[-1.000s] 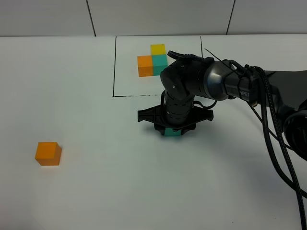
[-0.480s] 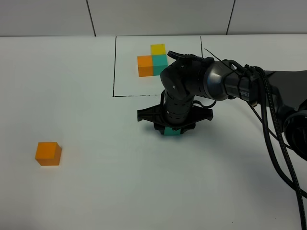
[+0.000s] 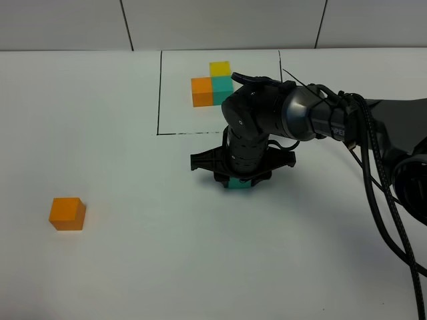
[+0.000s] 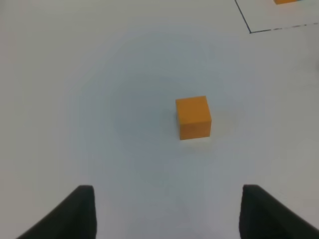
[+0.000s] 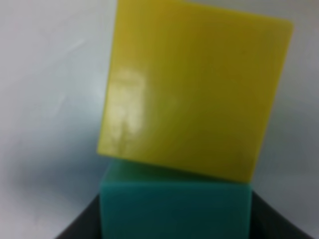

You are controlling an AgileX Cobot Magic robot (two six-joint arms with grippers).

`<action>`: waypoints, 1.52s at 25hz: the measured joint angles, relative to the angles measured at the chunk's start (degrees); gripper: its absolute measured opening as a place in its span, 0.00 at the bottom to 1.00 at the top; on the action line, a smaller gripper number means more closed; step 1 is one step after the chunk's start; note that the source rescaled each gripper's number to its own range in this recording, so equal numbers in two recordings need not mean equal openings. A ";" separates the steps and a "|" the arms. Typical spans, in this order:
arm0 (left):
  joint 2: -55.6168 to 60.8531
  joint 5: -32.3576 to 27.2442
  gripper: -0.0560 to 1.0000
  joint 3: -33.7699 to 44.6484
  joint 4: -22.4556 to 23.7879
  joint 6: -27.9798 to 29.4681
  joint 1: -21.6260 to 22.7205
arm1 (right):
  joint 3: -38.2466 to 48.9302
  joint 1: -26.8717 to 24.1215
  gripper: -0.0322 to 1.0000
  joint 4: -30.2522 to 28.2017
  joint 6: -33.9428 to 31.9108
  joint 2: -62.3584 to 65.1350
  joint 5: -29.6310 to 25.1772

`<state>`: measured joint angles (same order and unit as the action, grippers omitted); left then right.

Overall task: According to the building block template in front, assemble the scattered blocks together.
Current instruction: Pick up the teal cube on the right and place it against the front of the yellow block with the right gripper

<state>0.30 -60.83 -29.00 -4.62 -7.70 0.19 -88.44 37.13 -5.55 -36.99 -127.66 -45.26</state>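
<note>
White table (image 3: 133, 267): right gripper (image 3: 239, 181) clamps teal block (image 5: 174, 209), touching yellow block (image 5: 194, 89); left gripper (image 4: 167, 213) part-open, empty.

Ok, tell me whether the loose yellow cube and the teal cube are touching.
Touching. The right wrist view shows the yellow cube pressed against the teal cube, with no gap between them.

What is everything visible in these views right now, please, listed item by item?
building block template: one, orange, teal and yellow cubes in an L, black-framed, far centre
loose orange cube: one, orange, near left
loose teal cube: one, teal, centre, gripped
loose yellow cube: one, yellow, touching the loose teal cube, shown only by the right wrist view
table: one, white, under everything
cables: several, black, right side
left gripper: one, black, open and empty, facing the loose orange cube
right gripper: one, black, shut on the loose teal cube
</note>
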 joint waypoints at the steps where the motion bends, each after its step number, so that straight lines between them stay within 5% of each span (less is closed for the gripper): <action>1: 0.00 0.00 0.43 0.00 0.00 0.00 0.00 | -0.05 0.00 0.04 0.00 0.79 -0.05 -0.06; 31: 0.00 0.00 0.43 0.00 0.00 0.00 0.00 | -0.41 -1.58 0.04 0.58 -1.67 -0.23 -0.24; 38: 0.00 0.00 0.43 0.00 0.00 0.00 0.00 | -0.41 -1.58 0.04 0.63 2.06 -0.23 -0.24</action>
<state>0.30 -60.83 -29.00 -4.62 -7.70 0.19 -88.85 35.56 -4.92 -34.92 -127.88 -45.50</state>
